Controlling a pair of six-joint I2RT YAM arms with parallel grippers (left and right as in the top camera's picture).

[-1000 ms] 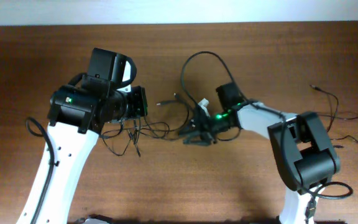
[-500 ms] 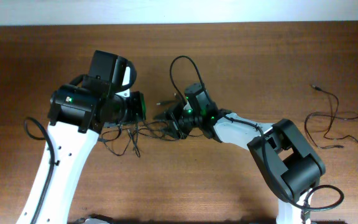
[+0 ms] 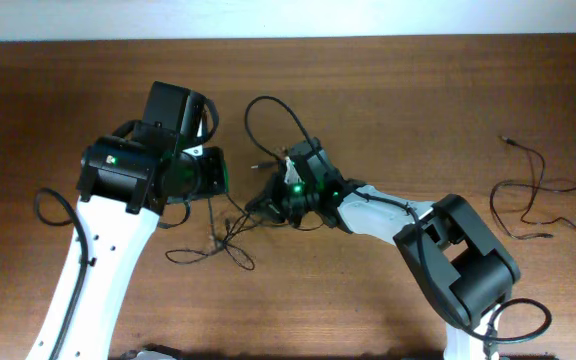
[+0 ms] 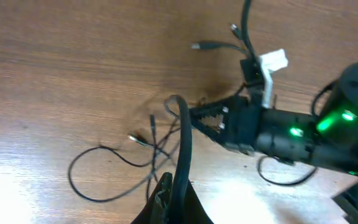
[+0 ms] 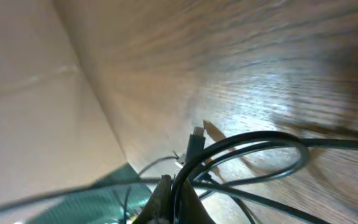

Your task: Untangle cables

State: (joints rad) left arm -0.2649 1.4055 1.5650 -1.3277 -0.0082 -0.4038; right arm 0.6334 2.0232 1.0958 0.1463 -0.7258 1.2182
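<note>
Overhead view: left gripper [image 3: 217, 176] and right gripper [image 3: 261, 199] each clamp shut on the tangled cables [image 3: 213, 246].

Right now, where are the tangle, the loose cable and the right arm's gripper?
tangle [image 3: 215, 235]: overhead view, where its strands cross.
loose cable [image 3: 546, 183]: overhead view, on its loop at far right.
right gripper [image 4: 196, 116]: left wrist view, midway between its fingertips.
</note>
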